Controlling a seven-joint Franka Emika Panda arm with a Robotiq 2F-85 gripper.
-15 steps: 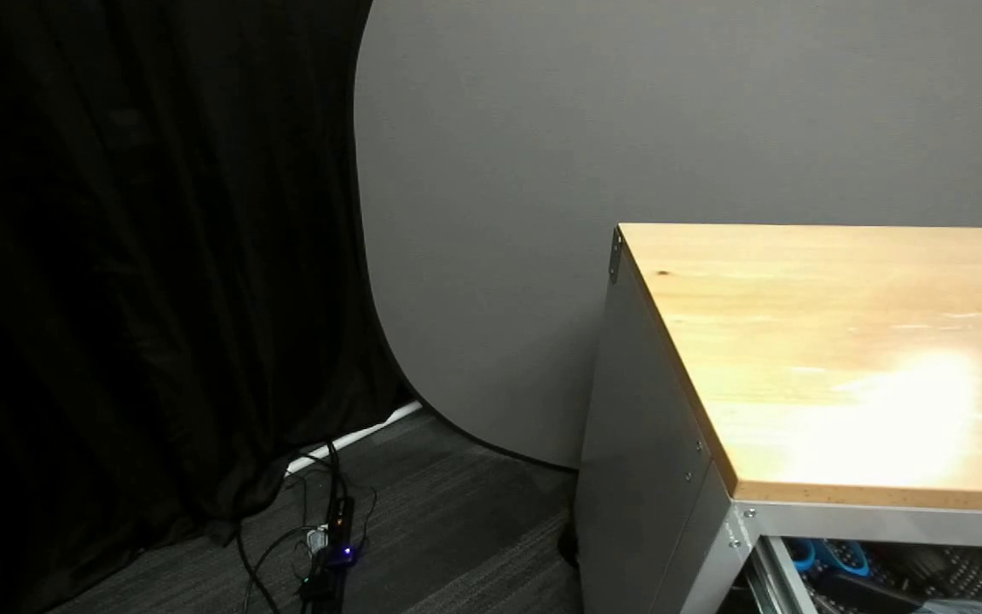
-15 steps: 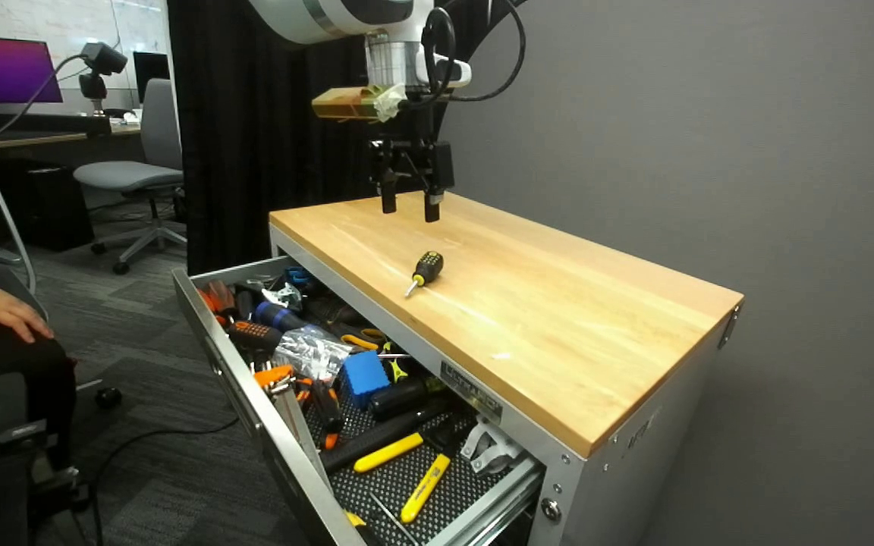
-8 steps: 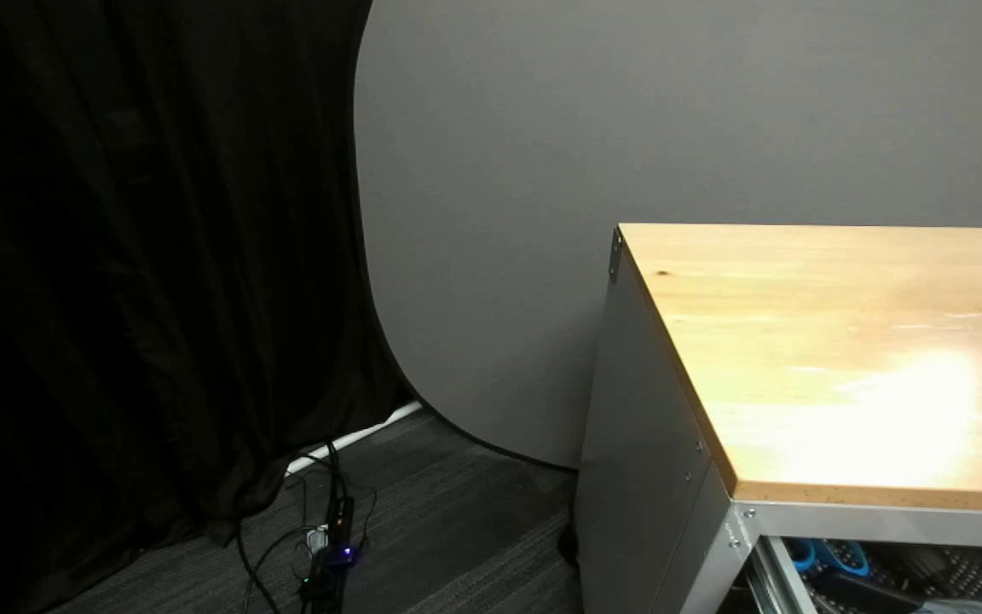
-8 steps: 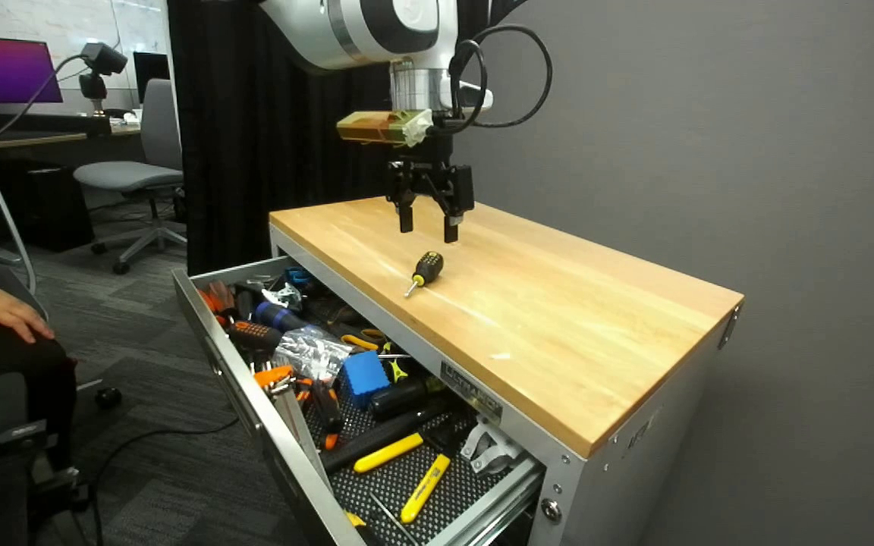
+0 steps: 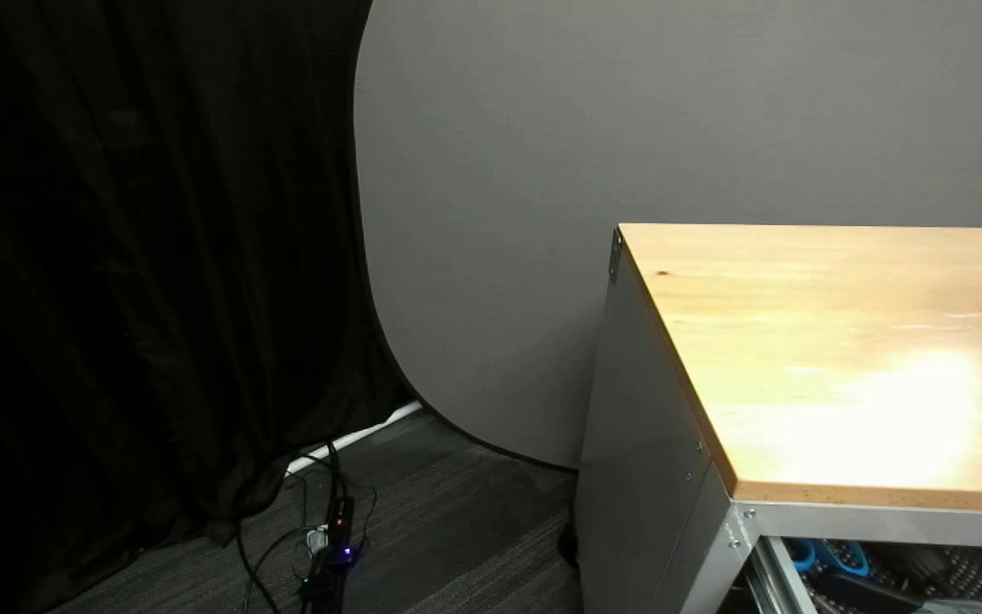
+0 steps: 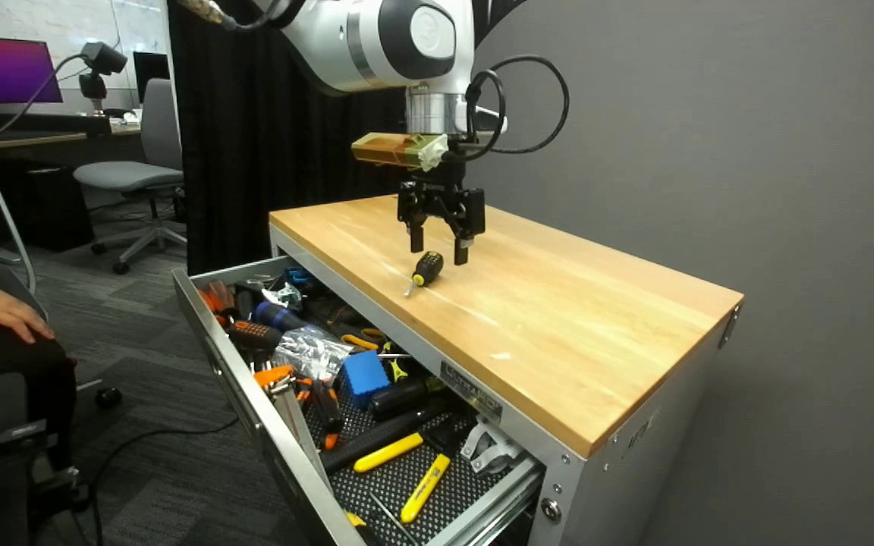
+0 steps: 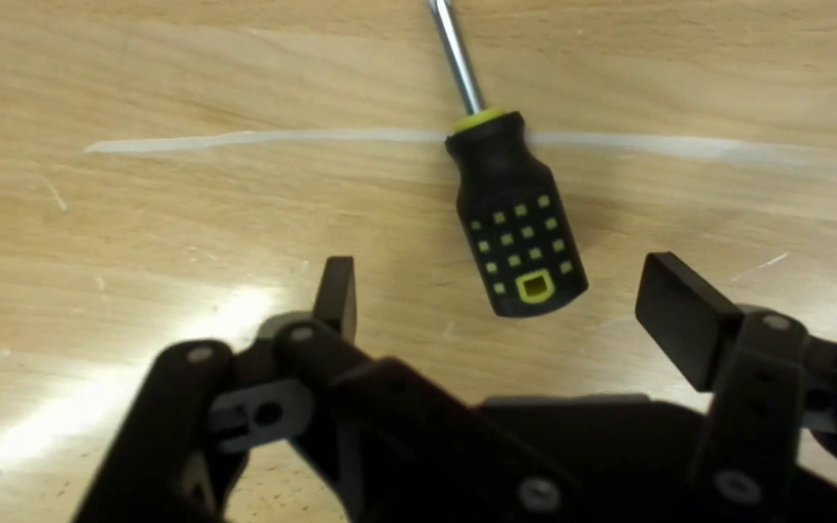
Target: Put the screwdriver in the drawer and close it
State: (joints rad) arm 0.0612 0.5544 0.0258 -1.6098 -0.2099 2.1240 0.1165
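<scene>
The arm (image 6: 407, 70) is mostly white, its cables (image 6: 567, 95) and hand (image 6: 439, 249) black.

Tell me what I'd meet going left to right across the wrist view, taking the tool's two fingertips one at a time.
Near black tool fingertip at left, black-and-yellow screwdriver, opposite black tool fingertip.

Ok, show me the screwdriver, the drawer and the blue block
Screwdriver (image 7: 522, 225), in the wrist view, on its black handle.
Drawer (image 6: 247, 385), in an exterior view, on its front rim.
Blue block (image 6: 365, 371), in an exterior view, on its top.
</scene>
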